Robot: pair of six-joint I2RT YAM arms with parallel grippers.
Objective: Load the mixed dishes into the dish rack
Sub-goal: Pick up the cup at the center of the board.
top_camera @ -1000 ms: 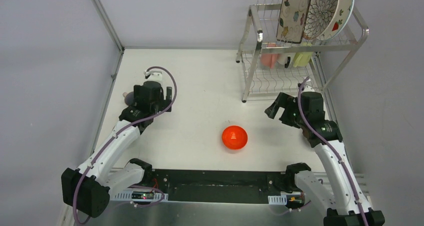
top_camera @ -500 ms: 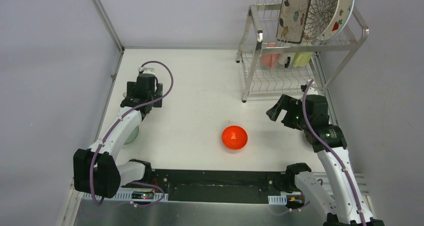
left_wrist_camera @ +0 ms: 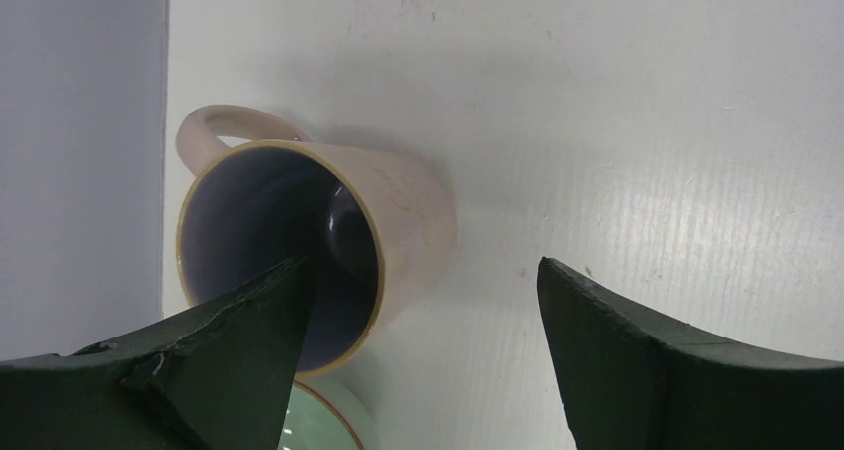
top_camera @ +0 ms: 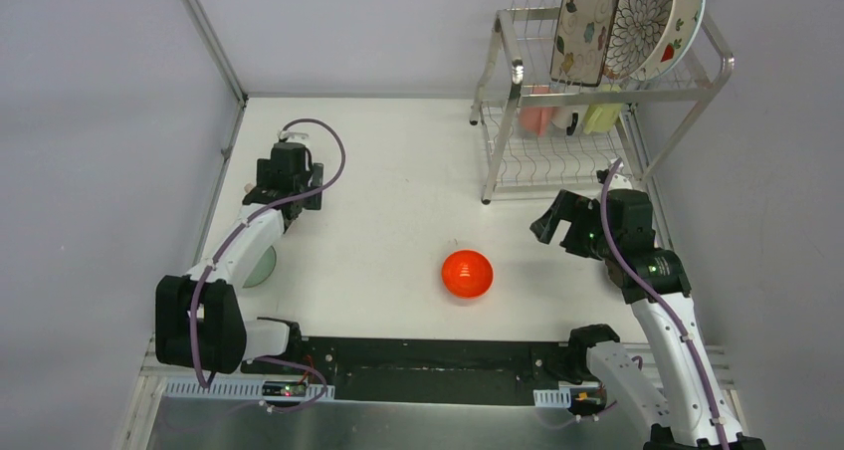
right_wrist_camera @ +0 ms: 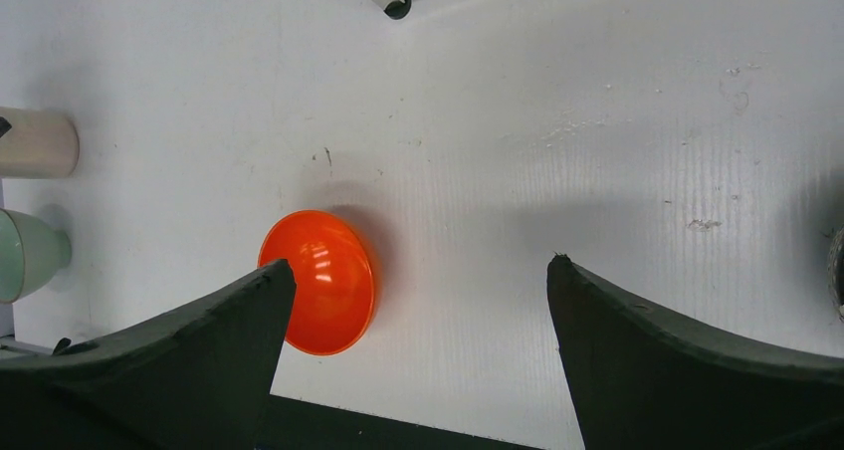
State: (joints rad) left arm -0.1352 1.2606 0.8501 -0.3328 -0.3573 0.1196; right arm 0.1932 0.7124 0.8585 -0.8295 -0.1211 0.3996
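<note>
My left gripper (left_wrist_camera: 423,370) spread wide over a glossy pale-pink mug (left_wrist_camera: 398,201), dark round hollow inside, my right gripper (right_wrist_camera: 418,370) gaping above a shiny red-orange bowl (right_wrist_camera: 323,281)

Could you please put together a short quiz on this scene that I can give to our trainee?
1. True or false: the red-orange bowl lies on the table, outside the dish rack.
2. The left gripper hangs open over which dish? A) a pinkish mug B) a floral plate C) a yellow cup
3. Fill in: ___ plates stand on the rack's upper shelf.

Key: 1 true; 2 A; 3 two.
</note>
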